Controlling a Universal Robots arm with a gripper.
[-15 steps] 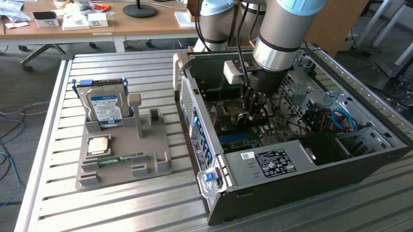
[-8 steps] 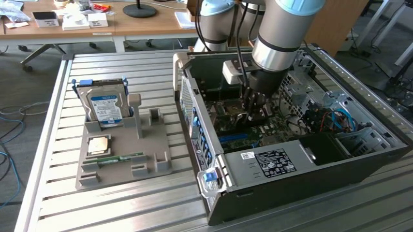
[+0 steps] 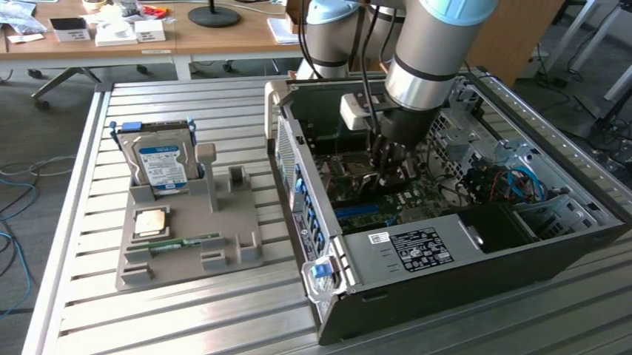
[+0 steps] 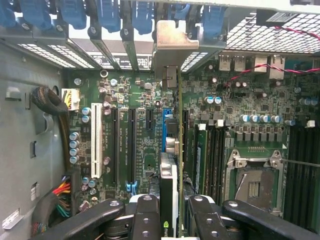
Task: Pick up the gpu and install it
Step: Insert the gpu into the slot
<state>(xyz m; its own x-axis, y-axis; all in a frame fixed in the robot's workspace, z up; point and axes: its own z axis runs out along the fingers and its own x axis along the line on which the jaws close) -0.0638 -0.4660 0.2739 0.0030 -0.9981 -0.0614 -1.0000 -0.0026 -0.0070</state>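
Observation:
The gpu [image 4: 172, 185] is seen edge-on in the wrist view, a thin card running from between my fingers to its silvery end bracket [image 4: 170, 45] at the case's rear slot openings. My gripper [image 4: 172, 217] is shut on it, one black finger [image 4: 145, 215] on each side. The card stands upright over the motherboard [image 4: 140, 145], along the blue slot [image 4: 164, 125]. I cannot tell whether it sits in the slot. In the exterior view my gripper [image 3: 388, 159] reaches down inside the open PC case [image 3: 445, 251], over the motherboard.
A grey parts holder [image 3: 188, 237] on the slatted table, at the exterior view's left, carries a blue-labelled hard drive [image 3: 163, 164], a CPU [image 3: 150, 222] and a RAM stick [image 3: 183, 242]. Around the card are a white slot [image 4: 96, 140], a cable bundle [image 4: 55, 107] and the CPU socket [image 4: 255, 177].

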